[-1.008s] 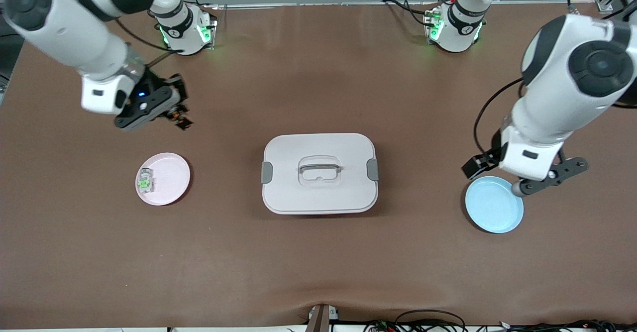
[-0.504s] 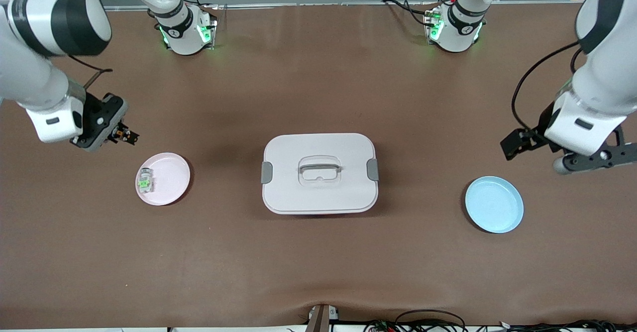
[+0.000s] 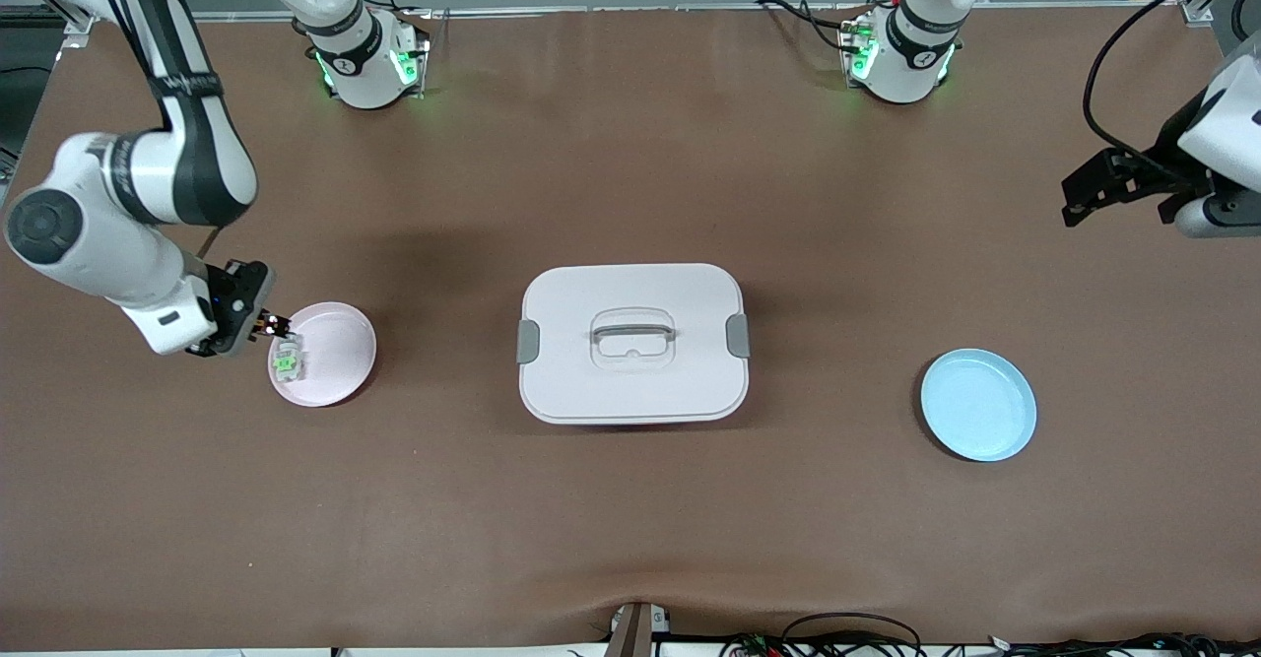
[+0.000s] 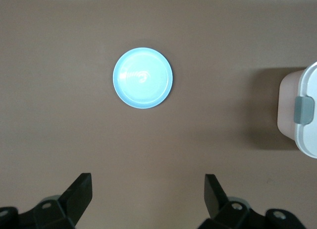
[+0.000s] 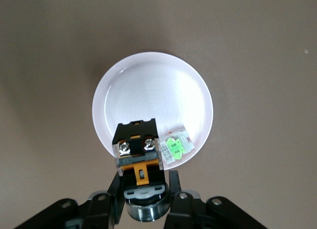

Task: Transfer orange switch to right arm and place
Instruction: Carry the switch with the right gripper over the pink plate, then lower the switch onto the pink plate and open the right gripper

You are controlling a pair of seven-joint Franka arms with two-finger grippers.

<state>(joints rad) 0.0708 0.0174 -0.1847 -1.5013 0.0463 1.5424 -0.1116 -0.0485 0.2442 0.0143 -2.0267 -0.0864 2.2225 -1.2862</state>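
Note:
My right gripper is shut on the orange switch, a small black block with an orange middle. It holds the switch well above the pink plate, beside the clear switch with a green middle that lies on that plate. In the right wrist view the orange switch sits between my fingers, over the plate and next to the green switch. My left gripper is open and empty, raised at the left arm's end of the table.
A closed white box with a handle and grey latches stands mid-table. An empty blue plate lies toward the left arm's end. The left wrist view shows the blue plate and a corner of the box below my open left gripper.
My right gripper has carried the orange switch toward the front camera and down toward the pink plate. My left arm has drawn up and away from the blue plate.

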